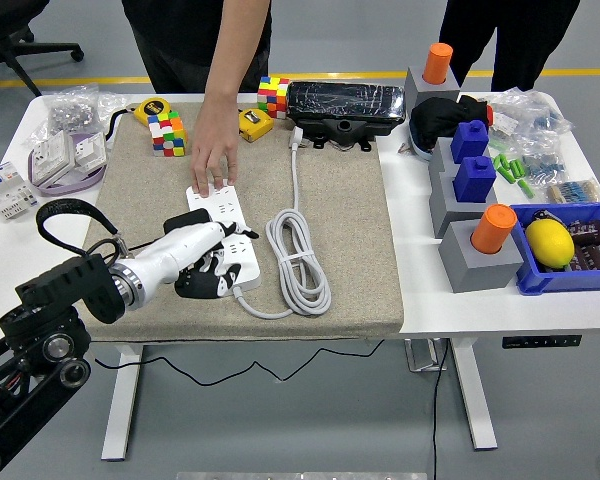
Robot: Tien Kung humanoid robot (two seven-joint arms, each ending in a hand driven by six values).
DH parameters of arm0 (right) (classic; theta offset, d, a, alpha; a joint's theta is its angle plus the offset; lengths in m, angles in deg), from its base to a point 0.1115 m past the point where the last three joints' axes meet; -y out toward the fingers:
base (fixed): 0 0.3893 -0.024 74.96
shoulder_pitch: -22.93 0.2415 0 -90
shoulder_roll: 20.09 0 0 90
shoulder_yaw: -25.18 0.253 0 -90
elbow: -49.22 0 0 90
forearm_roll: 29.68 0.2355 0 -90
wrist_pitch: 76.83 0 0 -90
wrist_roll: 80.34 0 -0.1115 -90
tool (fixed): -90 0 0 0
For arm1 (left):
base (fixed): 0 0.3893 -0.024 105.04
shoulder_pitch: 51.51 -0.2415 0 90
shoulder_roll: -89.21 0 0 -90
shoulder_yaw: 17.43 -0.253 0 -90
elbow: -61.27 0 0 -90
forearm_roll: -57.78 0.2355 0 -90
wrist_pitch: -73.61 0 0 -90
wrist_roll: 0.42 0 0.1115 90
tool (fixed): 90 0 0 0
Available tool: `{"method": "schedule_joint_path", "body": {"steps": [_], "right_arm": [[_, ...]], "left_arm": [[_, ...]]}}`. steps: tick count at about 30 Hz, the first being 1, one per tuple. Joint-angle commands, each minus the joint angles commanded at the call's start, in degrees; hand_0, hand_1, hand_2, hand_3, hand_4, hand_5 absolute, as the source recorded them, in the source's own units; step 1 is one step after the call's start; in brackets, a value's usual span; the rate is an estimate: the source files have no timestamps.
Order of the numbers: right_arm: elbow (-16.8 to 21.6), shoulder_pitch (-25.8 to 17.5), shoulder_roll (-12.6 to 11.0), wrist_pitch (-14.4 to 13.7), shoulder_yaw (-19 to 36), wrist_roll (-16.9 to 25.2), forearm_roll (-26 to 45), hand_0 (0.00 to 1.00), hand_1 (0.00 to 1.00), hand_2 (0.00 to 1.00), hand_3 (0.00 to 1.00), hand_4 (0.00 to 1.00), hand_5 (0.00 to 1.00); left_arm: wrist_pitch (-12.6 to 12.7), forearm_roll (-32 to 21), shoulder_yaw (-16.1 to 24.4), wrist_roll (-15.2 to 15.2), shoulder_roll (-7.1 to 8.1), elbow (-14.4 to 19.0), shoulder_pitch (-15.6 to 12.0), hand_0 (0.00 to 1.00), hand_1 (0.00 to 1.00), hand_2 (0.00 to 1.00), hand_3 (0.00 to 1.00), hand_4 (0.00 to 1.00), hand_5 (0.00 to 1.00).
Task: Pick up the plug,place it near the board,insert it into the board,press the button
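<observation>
1. The white power strip (223, 240) lies lengthwise away from the robot; a person's hand (211, 165) pins its far end.
2. The left hand (206, 262), fingers curled and holding nothing, rests on its near end.
3. The plug (297, 138) lies far beyond.

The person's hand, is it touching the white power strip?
Touching. The head view shows the person's hand pressed flat on the far end of the white power strip, fingers on its top with no gap.

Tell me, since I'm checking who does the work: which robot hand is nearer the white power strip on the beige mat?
Left. The robot's left hand lies over the near end of the white power strip. The right hand is out of view. A person's hand presses the strip's far end.
</observation>
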Motion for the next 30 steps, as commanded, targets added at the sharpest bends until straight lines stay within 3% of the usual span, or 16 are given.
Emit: {"method": "schedule_joint_path", "body": {"steps": [8, 18, 30], "right_arm": [[0.0, 0.4, 0.0, 0.0, -0.1, 0.2, 0.0, 0.823, 0.764, 0.754, 0.793, 0.998, 0.998], [0.0, -0.4, 0.2, 0.2, -0.1, 0.1, 0.1, 0.823, 0.764, 0.754, 0.793, 0.998, 0.998], [0.0, 0.3, 0.1, 0.1, 0.2, 0.4, 0.0, 0.823, 0.763, 0.754, 0.793, 0.998, 0.998]], "left_arm": [[0.5, 2.9, -1.1, 0.6, -0.93, -4.4, 0.2, 0.154, 0.028, 0.141, 0.854, 0.512, 0.002], [0.0, 6.3, -2.0, 1.9, -1.23, -5.8, -0.1, 0.156, 0.027, 0.140, 0.850, 0.506, 0.002], [-0.2, 6.6, -2.5, 1.8, -0.90, -6.3, 0.9, 0.155, 0.029, 0.141, 0.847, 0.515, 0.002]]}}
